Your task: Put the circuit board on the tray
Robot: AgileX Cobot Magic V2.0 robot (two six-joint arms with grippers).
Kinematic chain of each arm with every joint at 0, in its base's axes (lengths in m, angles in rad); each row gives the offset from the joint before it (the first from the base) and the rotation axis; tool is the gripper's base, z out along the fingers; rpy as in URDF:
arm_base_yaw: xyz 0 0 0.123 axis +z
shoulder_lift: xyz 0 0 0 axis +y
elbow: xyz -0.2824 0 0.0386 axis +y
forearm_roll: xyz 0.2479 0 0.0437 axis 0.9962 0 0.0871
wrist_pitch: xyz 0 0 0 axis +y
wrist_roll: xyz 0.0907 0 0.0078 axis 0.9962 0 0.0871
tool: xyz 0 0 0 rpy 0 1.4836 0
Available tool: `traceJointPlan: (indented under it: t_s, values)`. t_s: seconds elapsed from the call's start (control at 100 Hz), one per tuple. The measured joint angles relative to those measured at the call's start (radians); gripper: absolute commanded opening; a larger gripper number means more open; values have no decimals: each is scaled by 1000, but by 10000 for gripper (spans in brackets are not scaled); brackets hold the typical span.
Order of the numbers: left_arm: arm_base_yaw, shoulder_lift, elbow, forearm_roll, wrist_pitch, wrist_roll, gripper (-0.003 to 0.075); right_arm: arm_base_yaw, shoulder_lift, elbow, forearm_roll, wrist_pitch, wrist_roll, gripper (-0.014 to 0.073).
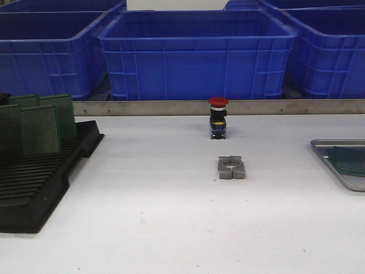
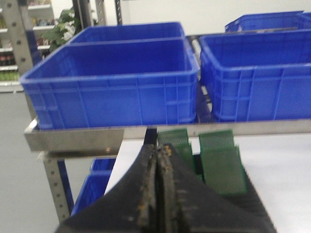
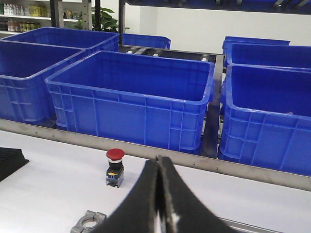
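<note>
White tabletop fills the foreground, with deep blue bins on a shelf behind a steel rail; neither arm appears in the front view.

Left gripper: fingers pressed together, nothing between them; it hangs high on the near side of the black slotted rack, with the upright green circuit boards just beyond its tips. Right gripper: likewise closed and empty, pointing toward the rail with the red push-button and the grey split clamp in its sight.

Taking the rack as the landmark: several boards stand in its slots; the clamp lies well to its right at mid-table, the push-button behind the clamp; the tray sits far to the right at the table edge, one board already lying in it.

Judged step: fetch the next board with the left arm. Recommended procedure: part the fingers fully before descending; approach from above, in line with the board's plane; grip the top edge near its middle; lift straight up until clear of the slots, since a tilted pull could bind the board or disturb its neighbours; carry it over the clamp and button at height; lay it flat beside the board in the tray.
</note>
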Motion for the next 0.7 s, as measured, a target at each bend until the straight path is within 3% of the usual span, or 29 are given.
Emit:
traceJointPlan:
  t_s: [0.12,0.35,0.7]
  values:
    - [4,-89,96,70,20,-81,-20,0,-2,0,0,0,0,-60]
    - [4,-122,96,89,158,-101,-20,0,-2,2,0,0,2,-60]
    - [4,-122,96,92,187,-102,-20,0,-2,2,0,0,2,-60]
